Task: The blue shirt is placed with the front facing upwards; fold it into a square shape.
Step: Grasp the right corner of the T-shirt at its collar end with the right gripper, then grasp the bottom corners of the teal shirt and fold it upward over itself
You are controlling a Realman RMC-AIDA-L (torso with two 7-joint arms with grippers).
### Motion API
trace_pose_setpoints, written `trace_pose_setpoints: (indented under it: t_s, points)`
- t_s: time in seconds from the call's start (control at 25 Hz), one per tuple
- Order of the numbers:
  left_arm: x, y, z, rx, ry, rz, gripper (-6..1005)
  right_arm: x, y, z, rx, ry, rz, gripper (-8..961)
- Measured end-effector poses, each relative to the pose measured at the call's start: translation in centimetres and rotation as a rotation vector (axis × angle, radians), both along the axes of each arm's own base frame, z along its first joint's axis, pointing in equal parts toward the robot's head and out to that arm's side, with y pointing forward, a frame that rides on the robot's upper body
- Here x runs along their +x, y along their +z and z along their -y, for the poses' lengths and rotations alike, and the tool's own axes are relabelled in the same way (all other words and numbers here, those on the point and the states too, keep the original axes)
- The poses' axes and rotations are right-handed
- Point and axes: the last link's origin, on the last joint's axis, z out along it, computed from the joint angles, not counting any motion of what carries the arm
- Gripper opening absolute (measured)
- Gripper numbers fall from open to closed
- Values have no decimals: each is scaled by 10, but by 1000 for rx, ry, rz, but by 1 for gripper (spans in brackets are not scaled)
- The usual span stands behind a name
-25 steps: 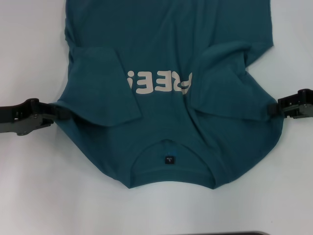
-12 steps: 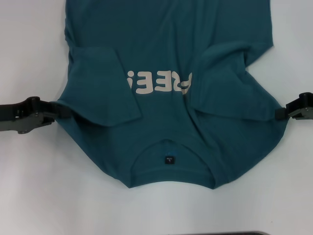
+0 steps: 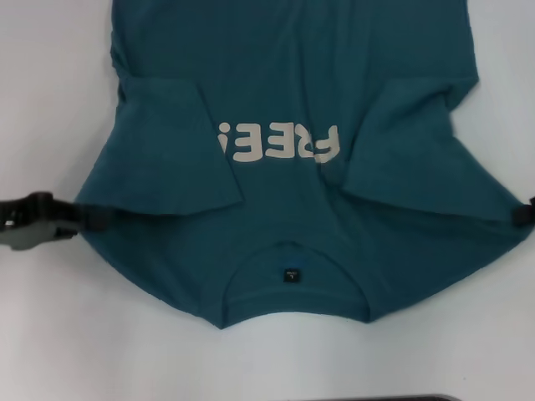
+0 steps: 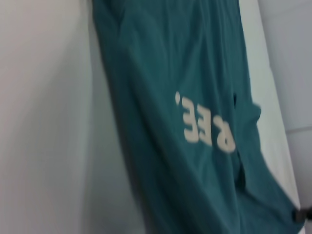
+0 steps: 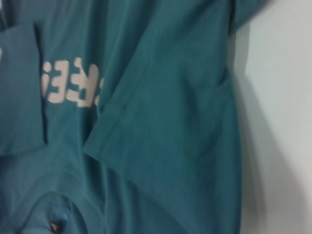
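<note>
The blue shirt (image 3: 284, 75) lies front up on the table, its collar and small dark neck label (image 3: 289, 274) toward me. Off-white letters (image 3: 280, 142) cross the chest. Both short sleeves are folded inward over the body, the left sleeve (image 3: 167, 150) and the right sleeve (image 3: 410, 150). My left gripper (image 3: 90, 219) is shut on the left shoulder corner. At the picture's right edge my right gripper (image 3: 523, 215) pinches the right shoulder corner, mostly out of view. The cloth is still slack between them. The wrist views show the shirt (image 4: 161, 97) (image 5: 170, 122) and the white table beside it.
The white table (image 3: 50, 334) surrounds the shirt, with bare surface on both sides and in front of the collar. A dark edge (image 3: 384, 398) runs along the near border. The shirt's hem runs out of view at the far side.
Both grippers have moved outward, away from each other, pulling the shoulders apart. The shirt is now wider and flatter, and more of the lettering shows.
</note>
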Motion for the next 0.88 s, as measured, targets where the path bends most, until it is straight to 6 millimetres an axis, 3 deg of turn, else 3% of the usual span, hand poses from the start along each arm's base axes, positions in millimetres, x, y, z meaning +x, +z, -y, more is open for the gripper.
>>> trace_pose_setpoints:
  t_s: [0.28,0.88]
  points:
    - [-5,0,23,-100,-26,-45,43,1,13,7,-41,-17,63,24]
    - [-9,-5,57,-216,7,-103,43,4,-2,32,-168,-29,51,28]
